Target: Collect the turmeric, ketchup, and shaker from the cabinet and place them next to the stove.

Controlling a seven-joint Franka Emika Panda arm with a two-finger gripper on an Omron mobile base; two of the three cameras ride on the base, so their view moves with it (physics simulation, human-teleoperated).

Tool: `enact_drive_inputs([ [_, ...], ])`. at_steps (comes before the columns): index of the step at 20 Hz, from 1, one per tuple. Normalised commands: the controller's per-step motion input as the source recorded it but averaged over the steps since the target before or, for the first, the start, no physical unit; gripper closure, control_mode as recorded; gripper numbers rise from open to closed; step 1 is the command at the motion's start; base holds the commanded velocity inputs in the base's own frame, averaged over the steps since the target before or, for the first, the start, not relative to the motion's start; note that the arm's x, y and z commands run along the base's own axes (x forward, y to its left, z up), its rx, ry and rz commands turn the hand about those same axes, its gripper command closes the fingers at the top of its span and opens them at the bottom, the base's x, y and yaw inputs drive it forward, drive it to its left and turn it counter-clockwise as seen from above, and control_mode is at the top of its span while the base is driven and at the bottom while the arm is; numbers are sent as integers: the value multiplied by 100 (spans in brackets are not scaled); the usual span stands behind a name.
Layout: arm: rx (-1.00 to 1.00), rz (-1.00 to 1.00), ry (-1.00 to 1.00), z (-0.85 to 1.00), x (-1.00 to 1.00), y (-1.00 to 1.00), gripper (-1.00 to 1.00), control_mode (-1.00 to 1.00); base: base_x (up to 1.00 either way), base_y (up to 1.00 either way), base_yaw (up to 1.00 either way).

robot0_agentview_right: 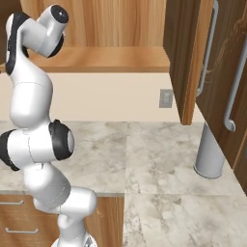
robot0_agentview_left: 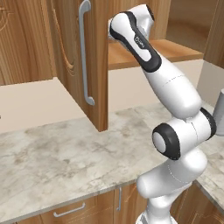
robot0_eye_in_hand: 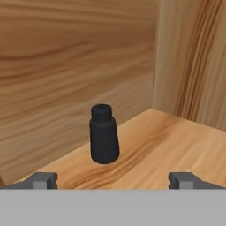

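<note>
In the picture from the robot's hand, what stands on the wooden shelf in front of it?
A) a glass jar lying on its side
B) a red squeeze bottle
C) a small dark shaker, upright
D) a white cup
C: a small dark shaker stands upright on the wooden shelf of the cabinet, ahead of the open hand, whose fingertips sit wide apart and hold nothing.
</note>
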Motion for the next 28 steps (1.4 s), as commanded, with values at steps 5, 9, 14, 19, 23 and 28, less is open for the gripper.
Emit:
enact_drive_inputs([
  [5,-1,3,0,-2,28,27,-100,-100,0,0,0],
  [9,-3,6,0,-18,24,42,-100,-100,0,0,0],
  [14,-4,7,0,-20,15,41,-100,-100,0,0,0],
  [19,-1,5,0,-12,9,38,-100,-100,0,0,0],
  [23,-2,5,0,-13,2,37,-100,-100,0,0,0],
  [28,-1,6,0,-11,3,27,-100,-100,0,0,0],
])
